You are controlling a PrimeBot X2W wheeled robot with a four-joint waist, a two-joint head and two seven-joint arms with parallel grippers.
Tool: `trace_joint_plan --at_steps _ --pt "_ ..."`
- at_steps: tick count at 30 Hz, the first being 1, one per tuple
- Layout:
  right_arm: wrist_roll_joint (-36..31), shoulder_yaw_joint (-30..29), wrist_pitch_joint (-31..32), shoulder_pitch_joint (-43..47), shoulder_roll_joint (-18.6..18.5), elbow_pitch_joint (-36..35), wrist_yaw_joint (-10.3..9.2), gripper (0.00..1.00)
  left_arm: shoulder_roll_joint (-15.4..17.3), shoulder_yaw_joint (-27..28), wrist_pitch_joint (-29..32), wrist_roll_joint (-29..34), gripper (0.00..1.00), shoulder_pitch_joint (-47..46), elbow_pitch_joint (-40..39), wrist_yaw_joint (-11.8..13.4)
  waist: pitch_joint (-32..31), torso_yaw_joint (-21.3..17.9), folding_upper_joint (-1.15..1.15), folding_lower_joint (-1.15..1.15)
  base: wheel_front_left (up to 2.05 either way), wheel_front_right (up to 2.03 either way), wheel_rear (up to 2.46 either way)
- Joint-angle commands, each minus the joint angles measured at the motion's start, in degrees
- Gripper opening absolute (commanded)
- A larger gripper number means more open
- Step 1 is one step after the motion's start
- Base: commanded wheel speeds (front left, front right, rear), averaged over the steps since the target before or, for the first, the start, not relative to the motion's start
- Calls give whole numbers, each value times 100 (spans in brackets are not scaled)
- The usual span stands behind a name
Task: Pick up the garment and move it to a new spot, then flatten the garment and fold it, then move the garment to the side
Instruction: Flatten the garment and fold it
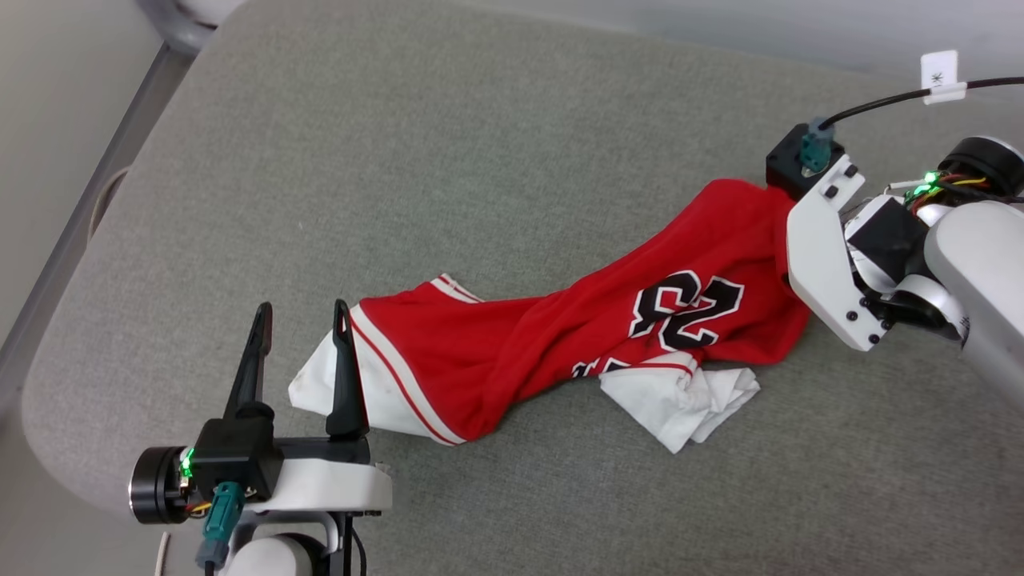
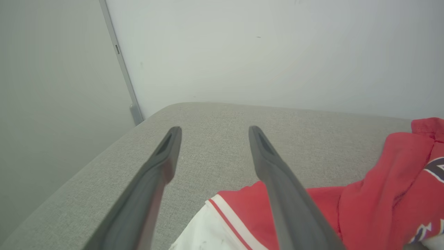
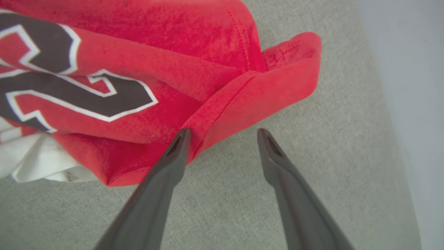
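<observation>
The garment (image 1: 560, 336) is a red jersey with white sleeves and black numerals. It lies stretched slantwise across a grey cushioned surface (image 1: 480, 160). My left gripper (image 1: 302, 308) stands open at the garment's lower-left end, its right finger over the white sleeve (image 1: 320, 392). In the left wrist view the left gripper (image 2: 215, 128) holds nothing, with the garment (image 2: 381, 194) low on the right. My right arm's white wrist mount (image 1: 824, 256) sits at the garment's upper-right end. The right gripper (image 3: 223, 131) is open just above a red hem corner (image 3: 277, 83), its left finger against the hem's edge.
A black cable with a white tag (image 1: 940, 80) runs in at the upper right. A grey metal rail (image 1: 120, 152) borders the surface on the left, and a pale wall (image 2: 277, 52) rises behind it. The cushion's rounded edge (image 1: 48, 384) is close to my left gripper.
</observation>
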Motion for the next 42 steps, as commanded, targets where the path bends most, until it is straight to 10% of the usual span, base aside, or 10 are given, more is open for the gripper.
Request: trace_joint_plan --at_steps 1,15,16,17,42 --pt "93 215 80 -150 2 104 -8 100 -77 51 -14 58 100 -127 -32 -51 274 177 0 -1 0 0 0" --pt "467 1611 220 61 35 481 4 96 -348 285 -14 217 100 -316 -80 -272 745 337 0 -1 0 0 0" --pt "457 1617 158 33 31 455 4 22 -354 294 -14 229 100 -319 -67 -280 743 327 0 -1 0 0 0" --pt "452 1610 79 -31 42 429 3 0 -356 307 -14 243 100 -325 -61 -283 737 311 0 -1 0 0 0" --pt "435 1059 -3548 -1848 383 1457 -9 0 -360 755 -14 561 100 392 170 -490 -636 -399 0 -1 0 0 0"
